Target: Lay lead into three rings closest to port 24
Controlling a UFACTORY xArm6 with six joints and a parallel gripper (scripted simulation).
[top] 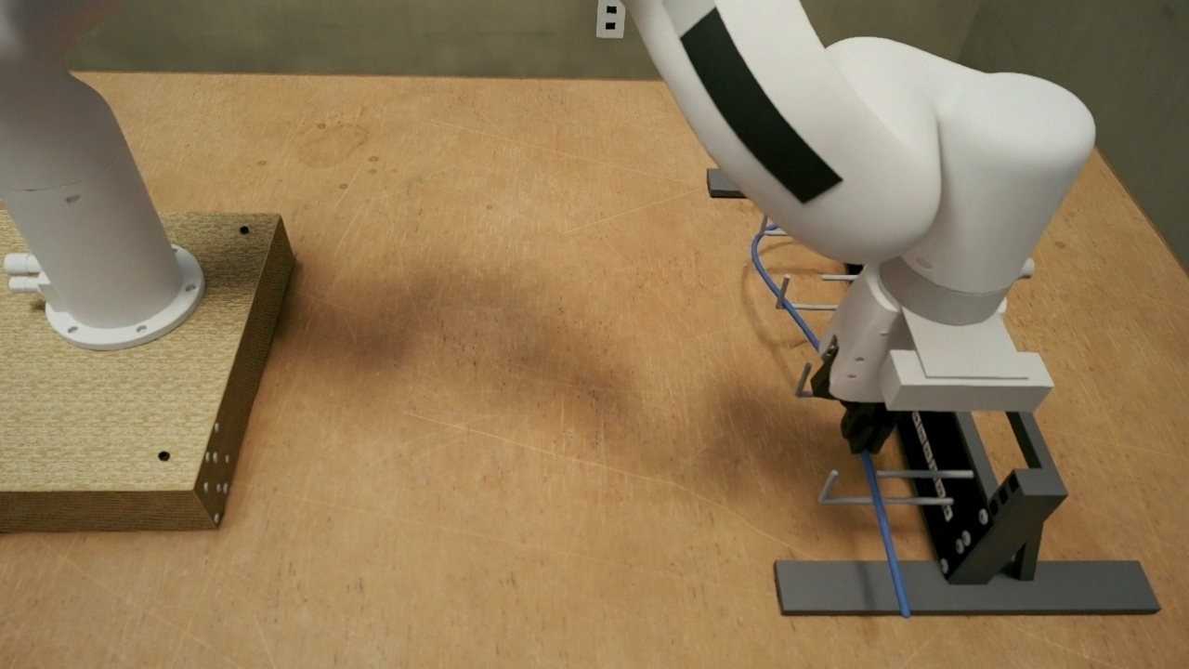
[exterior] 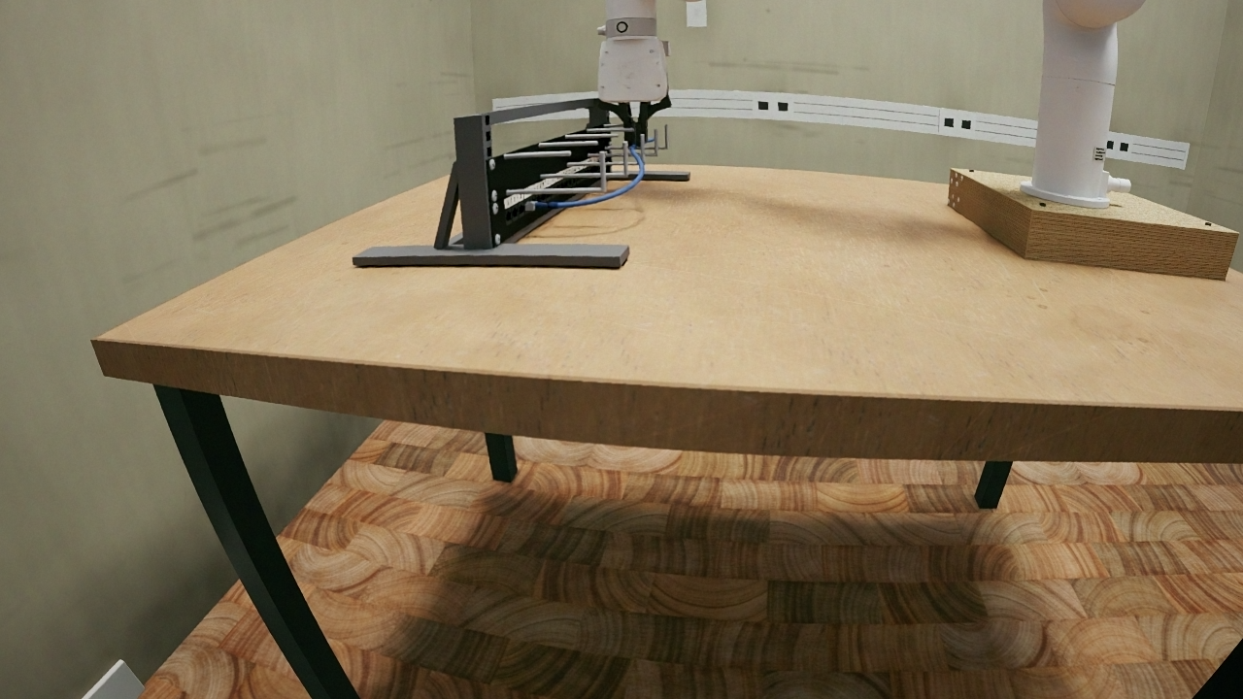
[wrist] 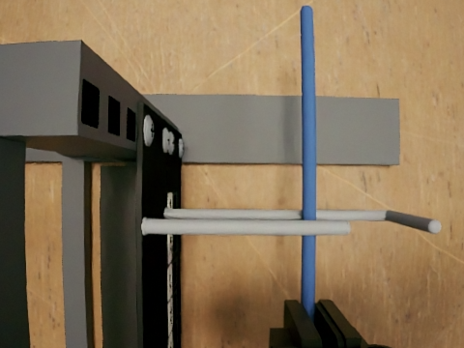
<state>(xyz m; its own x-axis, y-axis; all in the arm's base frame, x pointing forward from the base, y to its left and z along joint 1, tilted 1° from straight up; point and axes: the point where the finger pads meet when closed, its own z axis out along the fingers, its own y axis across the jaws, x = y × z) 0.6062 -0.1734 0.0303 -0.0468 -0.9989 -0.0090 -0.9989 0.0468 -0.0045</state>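
The blue lead (top: 882, 524) runs from the far end of the black rack (top: 956, 491) along the row of steel rings to my gripper (top: 864, 437). My gripper is shut on the lead just before the last ring (top: 885, 489). The free end of the lead passes on through that ring and over the grey foot bar (top: 964, 587). In the wrist view the lead (wrist: 308, 155) leaves my fingers and crosses the ring's two steel rods (wrist: 258, 220); it lies inside the ring. In the exterior view the lead (exterior: 608, 192) sags from the near ports up to my gripper (exterior: 636, 116).
The rack (exterior: 513, 178) stands upright on two grey foot bars near the table's edge. The arm's base sits on a wooden block (top: 124, 373) at the far side of the table. Other rings (top: 802, 299) stick out from the rack behind my gripper.
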